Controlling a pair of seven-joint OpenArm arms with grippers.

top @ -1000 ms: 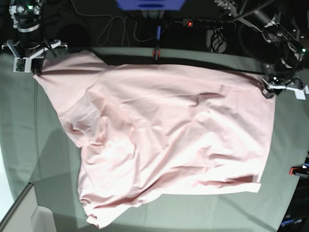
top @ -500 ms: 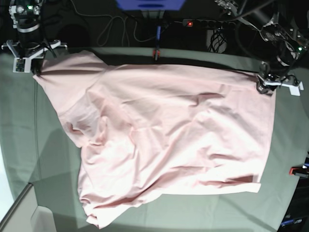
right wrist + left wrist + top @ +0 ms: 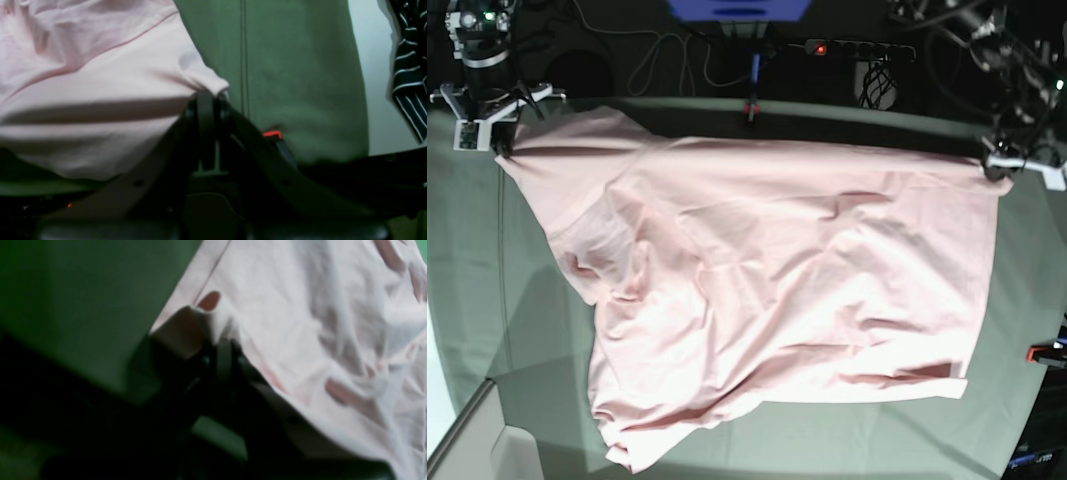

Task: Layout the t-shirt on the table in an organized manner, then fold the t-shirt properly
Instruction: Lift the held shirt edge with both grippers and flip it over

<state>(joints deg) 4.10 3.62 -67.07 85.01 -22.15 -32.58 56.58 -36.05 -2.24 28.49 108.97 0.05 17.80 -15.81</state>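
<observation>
The table [image 3: 467, 300] is covered in grey-green cloth, and the t-shirt [image 3: 777, 290] is spread wrinkled over its middle. One shirt corner, at 2 o'clock, is pinched by the left gripper [image 3: 995, 166]. The corner at 10 o'clock is pinched by the right gripper [image 3: 503, 148].

A soft, pale pink cotton t-shirt [image 3: 767, 290] with no print showing lies on a big flat table [image 3: 467, 260] covered in dull grey-green cloth. Small red clamp [image 3: 1044, 352].
</observation>
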